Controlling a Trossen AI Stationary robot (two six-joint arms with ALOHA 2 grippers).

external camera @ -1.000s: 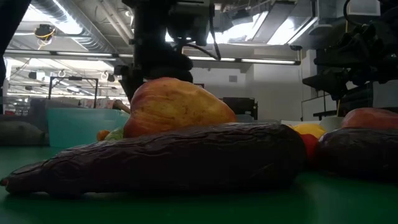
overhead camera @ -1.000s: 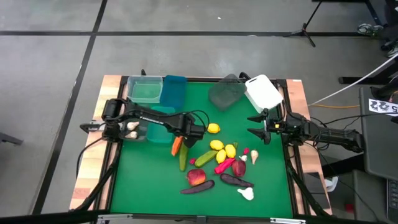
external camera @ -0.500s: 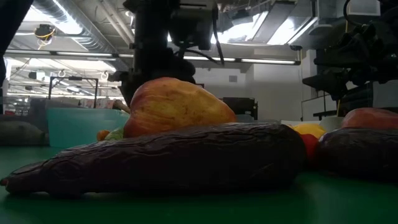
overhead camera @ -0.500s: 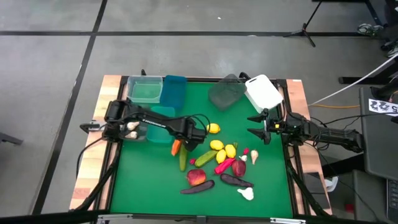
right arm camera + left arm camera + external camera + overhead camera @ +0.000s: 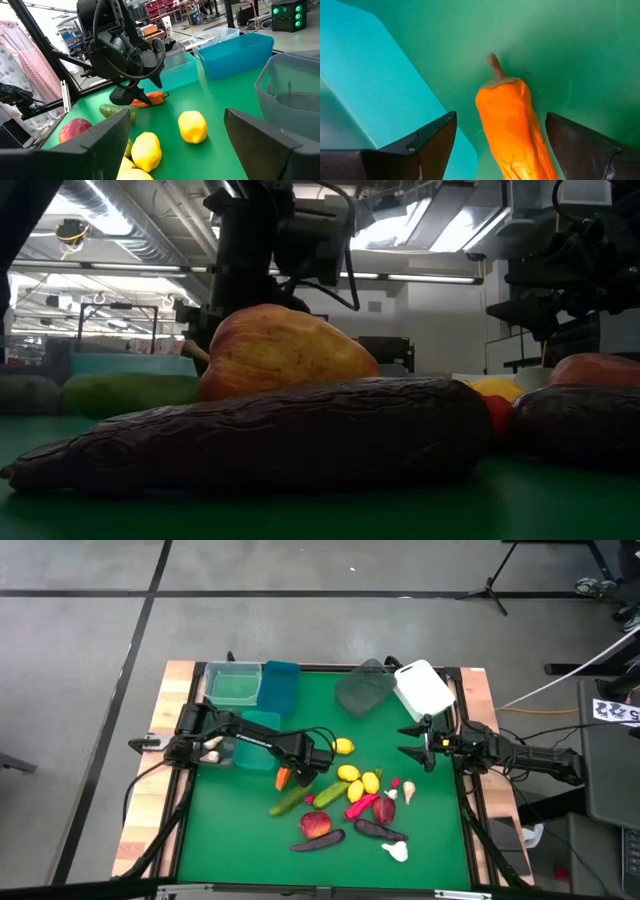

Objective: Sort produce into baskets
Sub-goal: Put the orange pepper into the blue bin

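Note:
An orange pepper (image 5: 283, 777) lies on the green mat beside the teal tub (image 5: 258, 738); in the left wrist view the pepper (image 5: 512, 120) lies lengthwise between my fingers. My left gripper (image 5: 296, 772) is open and low over the pepper, one finger on each side with gaps showing. A green cucumber (image 5: 290, 802) lies slanted just nearer. Lemons (image 5: 349, 773), an apple (image 5: 316, 824), eggplants (image 5: 318, 840), garlic (image 5: 396, 851) and a pepper (image 5: 360, 806) lie in a pile mid-mat. My right gripper (image 5: 415, 745) is open and empty at the mat's right edge.
The clear green tub (image 5: 233, 683) and the blue tub (image 5: 281, 688) stand at the far left. The grey tub (image 5: 362, 688) and the white tub (image 5: 424, 688) stand at the far right. The teal tub's wall (image 5: 380, 100) is close beside my left gripper. Bare mat lies at the near left.
My left gripper has come down and a little toward the near edge, over the pepper. The cucumber that lay lengthwise below the pepper has swung round to a slant and slid toward the left; it now shows at the left of the low view.

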